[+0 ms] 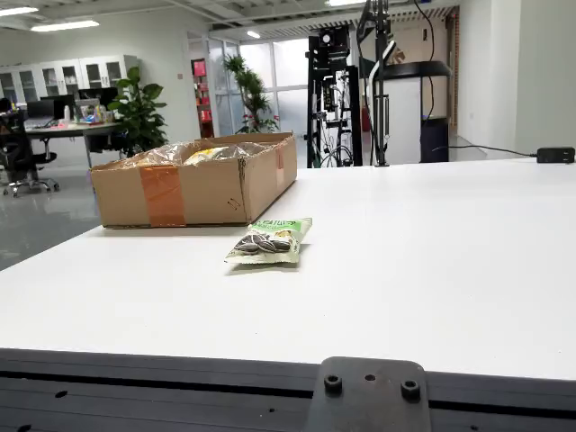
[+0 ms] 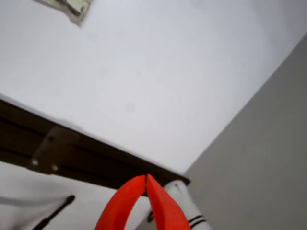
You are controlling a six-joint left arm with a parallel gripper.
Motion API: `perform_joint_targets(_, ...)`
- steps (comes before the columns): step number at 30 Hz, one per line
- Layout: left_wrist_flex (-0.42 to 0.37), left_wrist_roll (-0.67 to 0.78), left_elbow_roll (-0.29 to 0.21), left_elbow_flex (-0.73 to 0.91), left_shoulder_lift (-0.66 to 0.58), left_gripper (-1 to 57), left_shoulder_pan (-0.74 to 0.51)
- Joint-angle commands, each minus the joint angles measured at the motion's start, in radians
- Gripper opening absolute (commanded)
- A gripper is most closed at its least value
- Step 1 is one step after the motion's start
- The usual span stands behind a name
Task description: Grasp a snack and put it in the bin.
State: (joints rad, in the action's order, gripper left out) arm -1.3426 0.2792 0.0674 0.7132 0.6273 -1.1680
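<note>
Snack packet (image 2: 71, 7): far across the counter (image 2: 158, 76) from the end effector (image 2: 145, 179), whose red tips meet, holding nothing.

Potted plant (image 1: 139, 110), office chair (image 1: 20, 153), black equipment rack (image 1: 333, 94), power adapter (image 1: 554, 155) on white table (image 1: 450, 261).

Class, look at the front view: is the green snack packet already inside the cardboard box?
No, the snack packet lies on the white table, in front of the cardboard box.
</note>
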Motion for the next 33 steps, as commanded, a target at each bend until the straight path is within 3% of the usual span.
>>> perform_joint_targets(1, 0.002, -0.014, 0.0, 0.0, 0.0, 0.3, 0.007)
perform_joint_targets(21, 0.011, -0.08, 0.003, -0.005, 0.003, 0.2, 0.032)
perform_joint_targets(33, 0.08, 0.178, 0.024, -0.008, 0.009, 0.4, 0.095)
